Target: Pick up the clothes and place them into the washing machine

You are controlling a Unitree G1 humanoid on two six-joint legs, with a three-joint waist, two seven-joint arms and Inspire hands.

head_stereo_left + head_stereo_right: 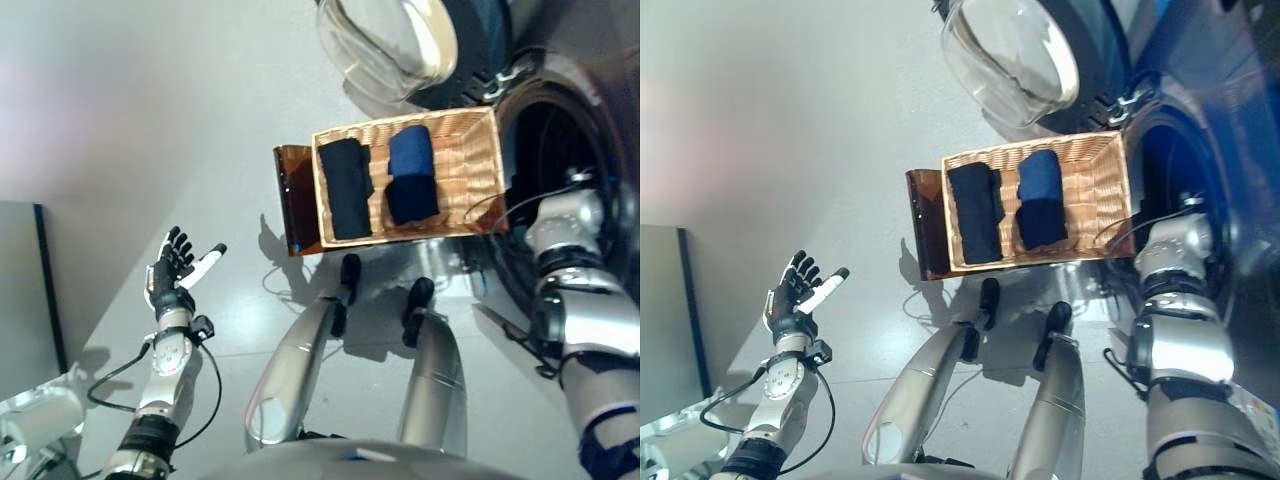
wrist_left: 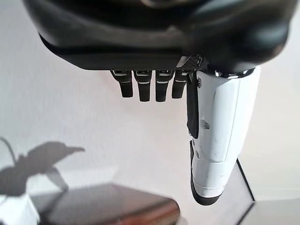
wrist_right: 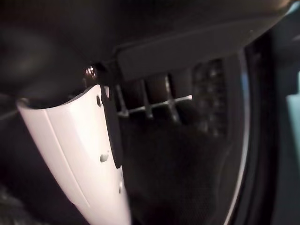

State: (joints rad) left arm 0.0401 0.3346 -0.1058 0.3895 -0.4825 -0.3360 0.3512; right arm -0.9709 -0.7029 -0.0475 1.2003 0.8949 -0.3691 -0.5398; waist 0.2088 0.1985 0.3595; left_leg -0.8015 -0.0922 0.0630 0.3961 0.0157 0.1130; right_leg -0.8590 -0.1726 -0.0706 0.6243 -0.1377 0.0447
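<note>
The right hand is reached into the washing machine drum at frame right, its fingers' state unreadable, nearer the folded clothes in the basket at upper centre than the open left hand at lower left.

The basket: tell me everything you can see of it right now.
The basket is a rectangular, light tan wicker tray with woven walls and an open top. It rests on a brown stand in front of the open washer drum, below the washer's open glass door. Inside lie two folded clothes side by side: a dark navy one towards the left and a blue one towards the right. Neither hand touches the basket.
</note>
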